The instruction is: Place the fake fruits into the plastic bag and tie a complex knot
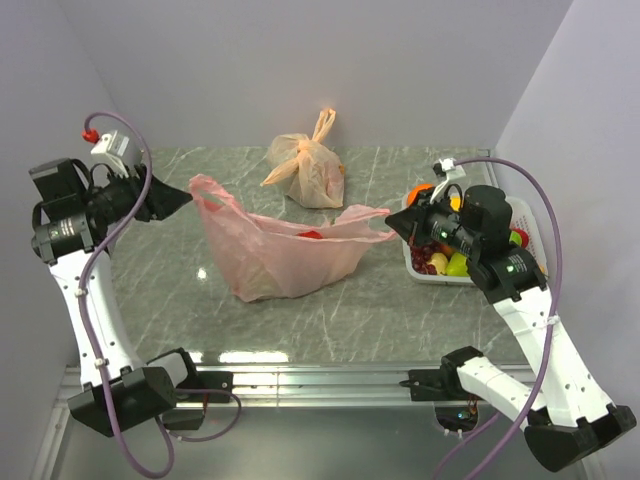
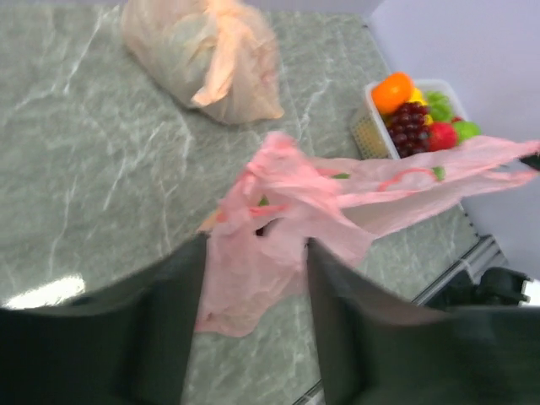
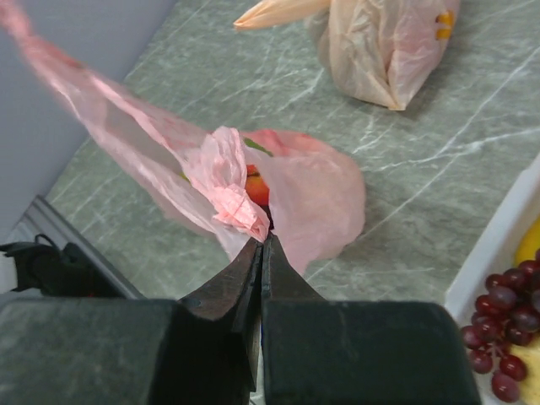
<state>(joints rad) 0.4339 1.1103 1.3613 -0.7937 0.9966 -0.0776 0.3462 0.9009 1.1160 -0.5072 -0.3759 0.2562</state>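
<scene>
The pink-red plastic bag (image 1: 290, 260) lies stretched across the middle of the table, its mouth pulled out sideways. One red fruit (image 1: 312, 235) shows inside it, also in the right wrist view (image 3: 257, 187). My right gripper (image 1: 395, 222) is shut on the bag's bunched right handle (image 3: 232, 202) and holds it up. My left gripper (image 1: 185, 200) is at the bag's raised left end, its jaws wide apart (image 2: 257, 245), with bag film (image 2: 337, 198) showing beyond them. More fake fruits, among them an orange (image 2: 392, 91) and grapes (image 2: 409, 126), sit in a white basket (image 1: 530, 225). No knot shows.
A paler orange-beige bag (image 1: 310, 165) with tied upright handles stands at the back centre, and also shows in the left wrist view (image 2: 202, 63). The white basket is at the right edge under my right arm. Walls close in the back and both sides.
</scene>
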